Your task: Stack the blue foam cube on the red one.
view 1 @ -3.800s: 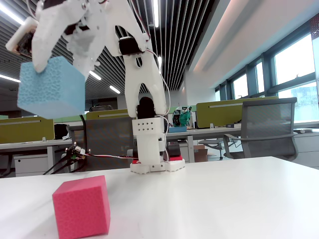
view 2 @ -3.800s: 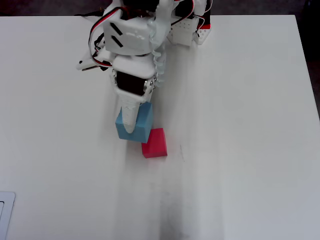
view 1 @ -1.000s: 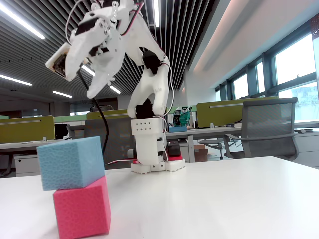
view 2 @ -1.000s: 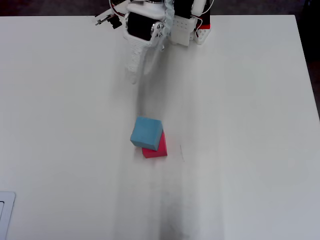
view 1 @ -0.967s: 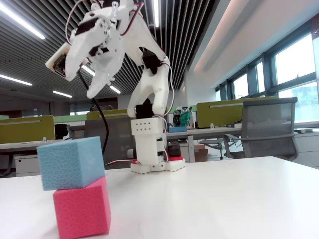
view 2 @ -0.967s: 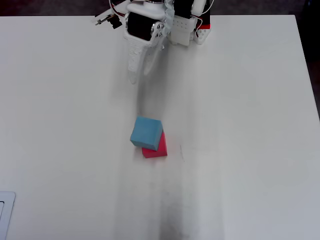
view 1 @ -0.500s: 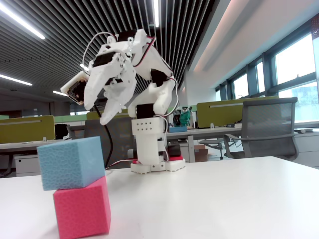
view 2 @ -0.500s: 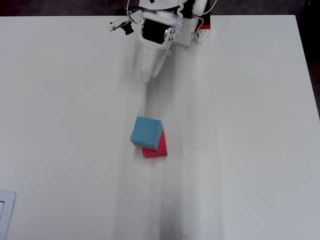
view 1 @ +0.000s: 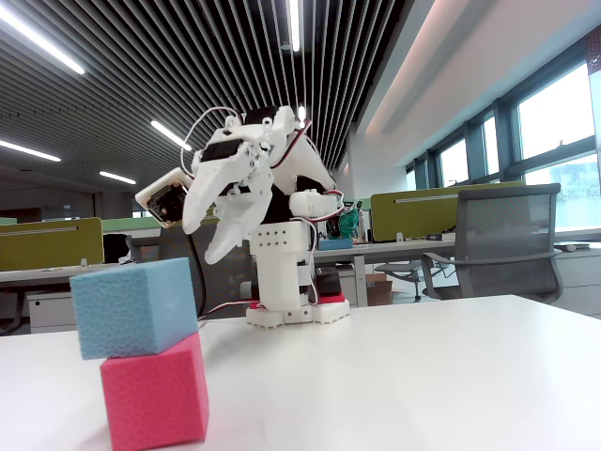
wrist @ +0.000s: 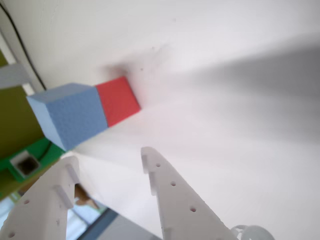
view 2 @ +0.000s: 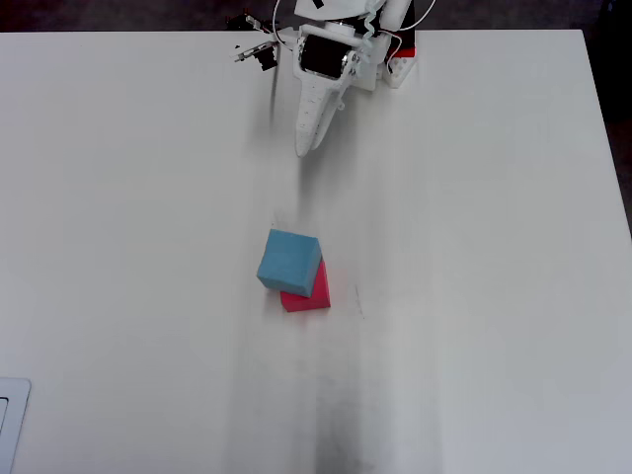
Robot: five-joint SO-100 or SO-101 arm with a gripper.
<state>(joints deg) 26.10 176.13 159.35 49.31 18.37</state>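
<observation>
I am looking at the white worktop (view 2: 494, 247), where the blue foam cube (view 2: 289, 261) is sitting on top of the red one (view 2: 314, 294), twisted and overhanging so the stack is misaligned. My end effector (wrist: 110, 167) is hanging well apart from the stack, near the arm's base, its fingers spread and gripping nothing.

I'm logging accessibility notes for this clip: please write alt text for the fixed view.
A blue foam cube sits slightly askew on top of a red foam cube on a white table. Behind them the white arm is drawn back, its empty hand pointing down.
</observation>
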